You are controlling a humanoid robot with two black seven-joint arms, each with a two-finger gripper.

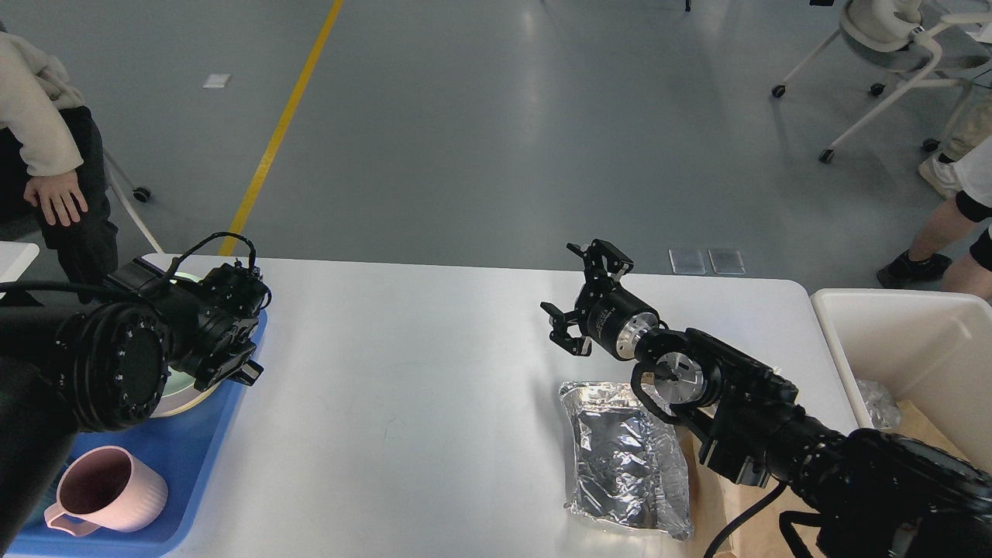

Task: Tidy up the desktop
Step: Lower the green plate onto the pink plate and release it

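Observation:
The white desktop (403,403) fills the middle of the head view. My right gripper (575,291) hovers above its centre-right, open, with nothing between its fingers. Just in front of it a crinkled silver foil bag (620,457) lies flat on the desktop, partly over brown paper (709,496). My left gripper (236,370) is at the blue tray's (194,473) right edge, dark and seen end-on, so its fingers cannot be told apart. It covers most of the green and pink plates (184,397).
A pink mug (105,490) stands on the tray's near part. A cream bin (907,341) with crumpled foil (880,403) sits off the desktop's right end. People are at the far left and right, and a wheeled chair (891,46) stands at the back right.

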